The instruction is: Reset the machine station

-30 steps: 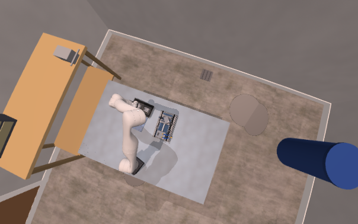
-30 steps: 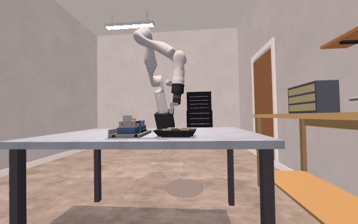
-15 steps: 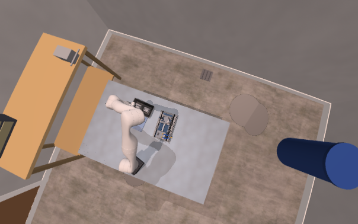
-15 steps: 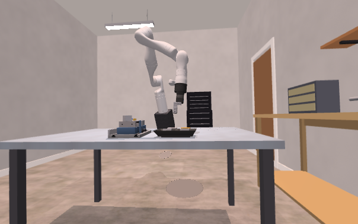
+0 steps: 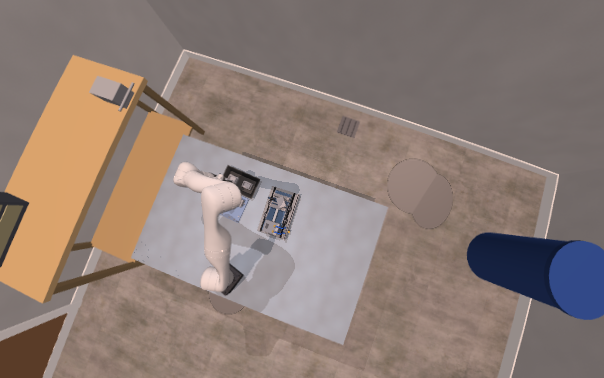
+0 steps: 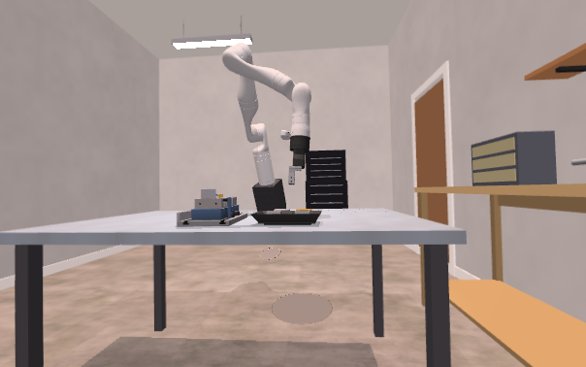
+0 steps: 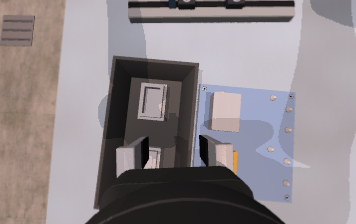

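Hovering my tool (image 7: 175, 152) with fingers spread wide and nothing between them over the seam between black outfeed tray (image 7: 106, 150) and infeed plate (image 7: 260, 175), I judge the yellow brass blank (image 7: 234, 161) lies just rightward, partly hidden beneath one finger.
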`<state>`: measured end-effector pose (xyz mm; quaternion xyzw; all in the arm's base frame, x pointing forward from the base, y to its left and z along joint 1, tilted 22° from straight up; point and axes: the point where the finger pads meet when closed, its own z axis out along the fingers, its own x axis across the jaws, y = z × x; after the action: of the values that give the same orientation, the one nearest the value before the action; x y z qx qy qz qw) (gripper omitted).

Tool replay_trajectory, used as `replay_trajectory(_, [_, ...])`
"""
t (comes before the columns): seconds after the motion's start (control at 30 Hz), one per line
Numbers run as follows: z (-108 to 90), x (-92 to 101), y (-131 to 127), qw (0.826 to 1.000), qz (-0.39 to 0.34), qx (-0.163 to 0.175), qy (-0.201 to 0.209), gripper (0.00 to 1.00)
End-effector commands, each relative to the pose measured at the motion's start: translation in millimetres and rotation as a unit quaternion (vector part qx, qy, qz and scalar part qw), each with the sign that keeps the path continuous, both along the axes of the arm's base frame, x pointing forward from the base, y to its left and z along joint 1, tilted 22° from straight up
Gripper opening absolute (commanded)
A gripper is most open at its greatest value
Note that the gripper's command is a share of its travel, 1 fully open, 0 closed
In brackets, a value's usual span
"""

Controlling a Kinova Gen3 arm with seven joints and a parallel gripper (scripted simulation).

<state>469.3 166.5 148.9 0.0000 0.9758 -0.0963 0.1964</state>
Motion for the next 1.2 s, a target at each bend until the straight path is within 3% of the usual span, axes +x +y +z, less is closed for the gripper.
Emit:
replay_trajectory(0.0, [0.8, -0.2, 1.2, 1.000, 0.001, 0.000, -0.001, 1.00])
replay_trajectory(0.3, [-0.9, -8.8, 9.3, 1.000, 0.001, 0.004, 0.001, 1.00])
replay_trajectory(0.33, [-2.6, -17.3, 16.8, 1.000, 0.001, 0.007, 0.002, 1.00])
replay_trajectory(0.87, [-4.1, -25.6, 23.8, 1.000, 0.001, 0.010, 0.003, 1.00])
replay_trajectory(0.9, [-5.5, -33.6, 30.2, 1.000, 0.001, 0.012, 0.005, 1.00])
replay_trajectory(1.17, [-5.5, -33.6, 30.2, 1.000, 0.001, 0.012, 0.005, 1.00])
